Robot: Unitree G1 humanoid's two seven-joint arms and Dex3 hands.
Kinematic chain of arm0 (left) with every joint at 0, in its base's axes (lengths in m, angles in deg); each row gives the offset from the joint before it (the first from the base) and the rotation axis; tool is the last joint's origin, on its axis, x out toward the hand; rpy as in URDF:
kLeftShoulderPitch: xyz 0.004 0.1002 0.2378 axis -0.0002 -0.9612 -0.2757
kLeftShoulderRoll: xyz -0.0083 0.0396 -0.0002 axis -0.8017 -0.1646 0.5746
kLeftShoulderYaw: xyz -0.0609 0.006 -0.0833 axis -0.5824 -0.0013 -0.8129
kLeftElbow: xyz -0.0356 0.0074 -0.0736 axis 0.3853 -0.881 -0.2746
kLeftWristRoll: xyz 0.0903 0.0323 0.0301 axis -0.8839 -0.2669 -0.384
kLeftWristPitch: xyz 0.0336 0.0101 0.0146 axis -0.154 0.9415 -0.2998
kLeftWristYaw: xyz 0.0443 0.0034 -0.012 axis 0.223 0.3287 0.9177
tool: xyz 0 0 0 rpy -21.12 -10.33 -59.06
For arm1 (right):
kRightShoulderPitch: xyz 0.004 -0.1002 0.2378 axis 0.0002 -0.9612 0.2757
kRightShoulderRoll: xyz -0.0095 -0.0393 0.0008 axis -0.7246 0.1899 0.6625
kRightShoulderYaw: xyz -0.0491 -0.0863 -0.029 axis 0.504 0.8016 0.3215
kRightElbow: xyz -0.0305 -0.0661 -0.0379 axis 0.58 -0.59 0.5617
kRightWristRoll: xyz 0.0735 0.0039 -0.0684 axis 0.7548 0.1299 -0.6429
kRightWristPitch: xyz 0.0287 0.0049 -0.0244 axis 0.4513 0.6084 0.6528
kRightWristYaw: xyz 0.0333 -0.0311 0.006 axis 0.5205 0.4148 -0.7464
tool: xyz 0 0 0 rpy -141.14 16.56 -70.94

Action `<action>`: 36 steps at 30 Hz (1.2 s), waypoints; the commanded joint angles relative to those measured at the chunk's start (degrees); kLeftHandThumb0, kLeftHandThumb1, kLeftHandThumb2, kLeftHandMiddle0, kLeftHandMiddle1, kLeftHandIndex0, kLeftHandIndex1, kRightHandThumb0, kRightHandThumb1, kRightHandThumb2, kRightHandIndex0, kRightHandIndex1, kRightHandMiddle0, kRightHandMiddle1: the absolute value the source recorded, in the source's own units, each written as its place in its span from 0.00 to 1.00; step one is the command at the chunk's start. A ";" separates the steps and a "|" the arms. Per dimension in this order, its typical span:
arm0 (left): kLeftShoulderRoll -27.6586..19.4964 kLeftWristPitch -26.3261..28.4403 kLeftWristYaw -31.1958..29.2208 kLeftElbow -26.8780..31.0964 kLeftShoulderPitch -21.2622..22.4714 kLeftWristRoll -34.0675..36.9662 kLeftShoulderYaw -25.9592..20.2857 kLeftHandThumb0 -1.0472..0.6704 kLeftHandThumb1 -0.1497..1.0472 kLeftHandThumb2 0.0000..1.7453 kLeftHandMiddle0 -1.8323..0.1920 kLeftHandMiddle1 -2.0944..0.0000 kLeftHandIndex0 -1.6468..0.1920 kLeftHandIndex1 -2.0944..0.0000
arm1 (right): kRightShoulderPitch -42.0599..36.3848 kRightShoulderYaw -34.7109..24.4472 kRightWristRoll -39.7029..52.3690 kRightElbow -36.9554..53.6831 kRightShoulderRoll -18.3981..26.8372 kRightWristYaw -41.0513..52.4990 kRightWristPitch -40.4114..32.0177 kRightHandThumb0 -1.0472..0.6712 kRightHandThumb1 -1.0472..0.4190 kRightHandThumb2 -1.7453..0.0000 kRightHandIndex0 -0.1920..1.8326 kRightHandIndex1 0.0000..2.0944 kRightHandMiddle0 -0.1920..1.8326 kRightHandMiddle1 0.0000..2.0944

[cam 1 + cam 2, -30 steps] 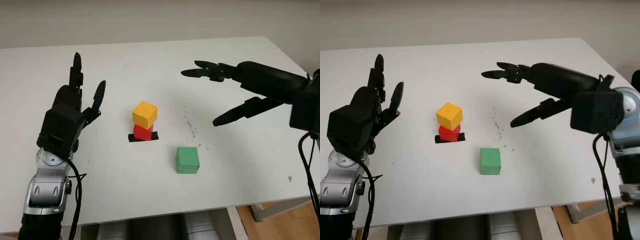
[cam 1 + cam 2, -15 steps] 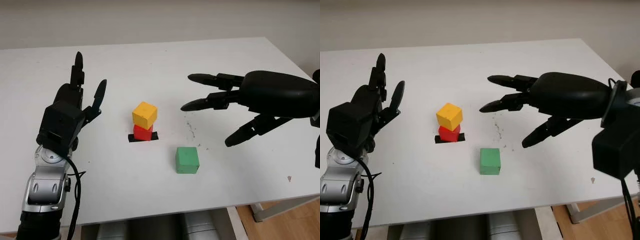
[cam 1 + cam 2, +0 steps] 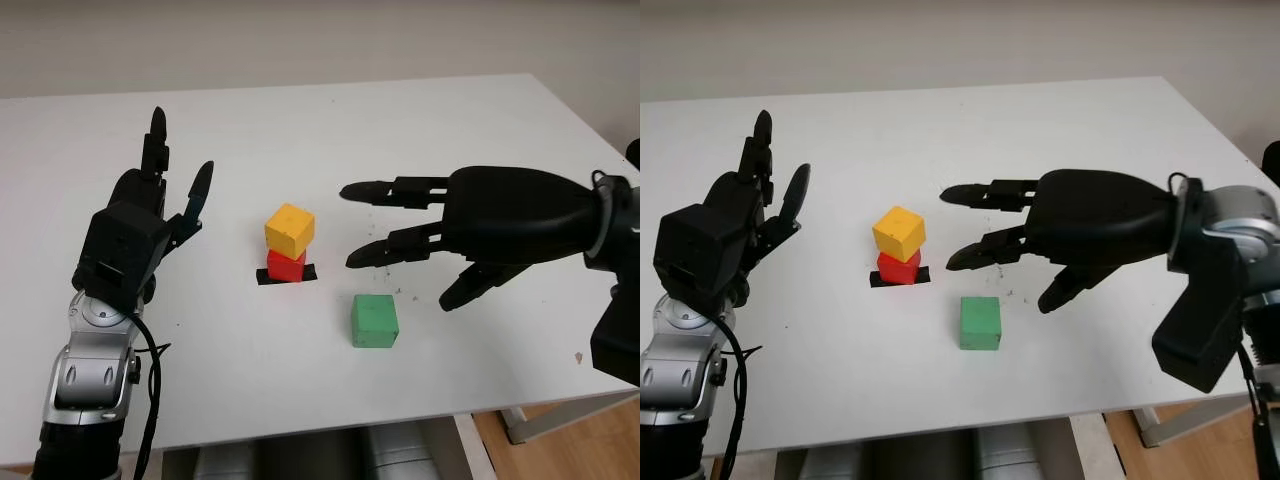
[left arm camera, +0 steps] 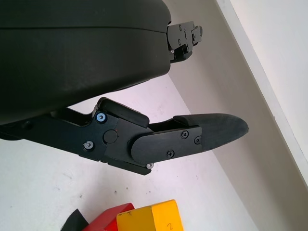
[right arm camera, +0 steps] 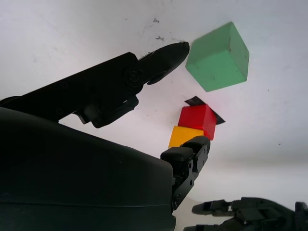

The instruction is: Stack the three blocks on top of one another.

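Hovering above green block (image 3: pixel 374 320): right hand (image 3: pixel 440 235).

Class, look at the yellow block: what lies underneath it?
The yellow block sits on the red block, which stands on a black patch on the white table. The red block's top face and most of the patch are covered.

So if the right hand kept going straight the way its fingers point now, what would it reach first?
Probably the yellow block atop the red block: the open right hand points across the table toward that stack, above and beyond the green block. Depth is unclear, so it might pass just behind.
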 commanded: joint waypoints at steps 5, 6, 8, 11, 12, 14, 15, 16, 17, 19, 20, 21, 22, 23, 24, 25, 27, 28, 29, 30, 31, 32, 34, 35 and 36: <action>-0.02 0.57 0.18 1.38 0.63 0.02 -0.06 0.16 1.00 0.34 1.00 1.00 1.00 0.98 | 4.50 2.75 -4.73 -3.86 -1.53 -3.41 3.17 0.36 0.13 0.97 0.10 0.03 0.30 0.05; 0.04 0.55 0.19 1.40 0.59 0.09 -0.08 0.16 1.00 0.34 1.00 1.00 1.00 0.98 | 4.87 3.17 -5.46 -4.30 -1.73 -3.85 3.31 0.36 0.13 0.97 0.10 0.03 0.30 0.05; 0.17 0.52 0.32 1.50 0.51 0.08 -0.06 0.16 1.00 0.34 1.00 1.00 1.00 0.98 | 5.43 3.93 -6.59 -4.84 -1.98 -4.61 3.38 0.36 0.13 0.97 0.10 0.02 0.31 0.05; 0.16 0.03 0.69 1.43 0.45 -0.36 0.12 0.16 1.00 0.34 1.00 1.00 1.00 0.98 | 5.86 4.98 -6.66 -5.21 -2.09 -5.02 2.93 0.36 0.12 0.97 0.10 0.02 0.31 0.05; 0.21 -0.03 0.82 1.45 0.45 -0.45 0.13 0.16 1.00 0.34 1.00 1.00 1.00 0.97 | 5.96 5.23 -6.71 -5.27 -2.11 -5.11 2.84 0.36 0.12 0.97 0.10 0.02 0.31 0.05; 0.31 0.19 1.22 1.69 0.42 -0.80 0.19 0.16 1.00 0.34 1.00 0.99 0.99 0.97 | 6.16 5.68 -7.10 -5.42 -2.10 -5.37 2.83 0.35 0.12 0.97 0.10 0.02 0.31 0.05; 0.44 0.26 1.30 1.79 0.41 -0.72 0.12 0.16 1.00 0.34 1.00 0.99 0.99 0.97 | 6.22 5.90 -7.21 -5.48 -2.12 -5.47 2.76 0.35 0.12 0.97 0.10 0.02 0.32 0.05; 0.48 0.34 1.43 1.91 0.34 -0.79 0.13 0.16 1.00 0.34 1.00 0.99 0.99 0.97 | 6.29 6.18 -7.28 -5.55 -2.13 -5.48 2.68 0.35 0.12 0.97 0.10 0.02 0.32 0.05; 0.45 0.29 1.40 2.00 0.20 -0.75 0.10 0.16 1.00 0.34 1.00 0.99 0.99 0.97 | 6.34 6.46 -7.38 -5.54 -2.10 -5.44 2.58 0.35 0.12 0.97 0.09 0.02 0.31 0.05; 0.45 0.55 1.32 2.21 0.03 -0.69 0.08 0.16 1.00 0.34 1.00 0.98 0.99 0.97 | 6.40 6.82 -7.78 -5.77 -2.17 -5.80 2.96 0.35 0.12 0.97 0.09 0.02 0.31 0.05; 0.48 0.66 1.32 2.25 -0.02 -0.67 0.06 0.16 1.00 0.34 1.00 0.98 0.99 0.97 | 6.38 6.94 -7.89 -5.99 -2.28 -6.07 3.22 0.35 0.11 0.97 0.09 0.02 0.31 0.05; 0.49 0.66 1.43 2.25 -0.05 -0.78 0.08 0.15 1.00 0.34 1.00 0.98 0.99 0.97 | 6.40 7.06 -8.11 -6.26 -2.37 -6.41 3.60 0.35 0.12 0.97 0.10 0.03 0.31 0.05; 0.54 0.47 1.53 2.25 -0.12 -0.81 0.06 0.16 1.00 0.34 1.00 0.98 0.99 0.97 | 6.42 7.21 -8.36 -6.44 -2.42 -6.66 3.82 0.35 0.12 0.97 0.10 0.03 0.32 0.05; 0.59 0.33 1.70 2.28 -0.18 -0.93 0.08 0.16 1.00 0.34 1.00 0.98 0.99 0.97 | 6.40 7.29 -8.72 -6.60 -2.49 -7.03 4.08 0.35 0.12 0.97 0.10 0.03 0.32 0.05; 0.60 0.23 1.86 2.34 -0.25 -1.09 0.12 0.16 1.00 0.34 1.00 0.98 0.98 0.97 | 6.39 7.35 -9.18 -6.73 -2.54 -7.46 4.39 0.34 0.12 0.97 0.10 0.03 0.32 0.06; 0.60 0.09 1.92 2.39 -0.32 -1.10 0.12 0.16 1.00 0.34 1.00 0.98 0.98 0.97 | 6.35 7.40 -9.59 -6.89 -2.63 -7.97 4.72 0.34 0.12 0.97 0.10 0.03 0.33 0.06; 0.55 0.04 2.07 2.47 -0.43 -1.27 0.17 0.15 1.00 0.34 1.00 0.98 0.98 0.97 | 6.24 7.81 -9.83 -7.19 -2.71 -8.47 4.98 0.33 0.12 0.97 0.11 0.03 0.34 0.07; 0.52 0.10 2.04 2.55 -0.48 -1.28 0.16 0.15 1.00 0.34 1.00 0.98 0.98 0.97 | 6.15 8.08 -9.59 -7.58 -2.78 -8.62 5.20 0.33 0.12 0.97 0.11 0.03 0.34 0.07; 0.54 0.25 1.98 2.66 -0.49 -1.19 0.13 0.15 1.00 0.34 1.00 0.98 0.98 0.97 | 6.08 8.36 -9.37 -8.01 -2.84 -8.73 5.41 0.34 0.12 0.97 0.11 0.03 0.35 0.07; 0.54 0.38 1.95 2.75 -0.52 -1.19 0.13 0.16 1.00 0.34 1.00 0.98 0.98 0.97 | 6.07 8.68 -9.27 -8.34 -2.84 -8.68 5.53 0.34 0.11 0.97 0.10 0.03 0.35 0.07; 0.54 0.46 1.91 2.82 -0.55 -1.17 0.13 0.16 1.00 0.34 1.00 0.98 0.98 0.97 | 6.08 8.92 -9.30 -8.69 -2.87 -8.77 5.76 0.34 0.11 0.97 0.10 0.02 0.35 0.07; 0.52 0.29 1.91 2.77 -0.59 -1.14 0.11 0.16 1.00 0.34 1.00 0.98 0.98 0.97 | 6.07 9.05 -9.58 -8.94 -2.93 -8.96 5.99 0.33 0.11 0.97 0.10 0.02 0.35 0.07; 0.51 0.12 1.95 2.69 -0.59 -1.19 0.14 0.16 1.00 0.34 1.00 0.98 0.98 0.97 | 6.03 9.24 -10.06 -9.52 -3.22 -9.50 6.45 0.33 0.11 0.97 0.10 0.03 0.35 0.07; 0.49 0.23 1.94 2.75 -0.57 -1.25 0.20 0.16 1.00 0.34 1.00 0.98 0.98 0.97 | 6.03 9.33 -10.32 -9.70 -3.41 -9.80 6.66 0.33 0.11 0.97 0.10 0.03 0.35 0.08; 0.49 0.30 1.99 2.80 -0.55 -1.37 0.27 0.16 1.00 0.34 1.00 0.98 0.98 0.97 | 6.04 9.43 -10.58 -9.94 -3.60 -10.14 6.93 0.32 0.11 0.97 0.10 0.03 0.36 0.08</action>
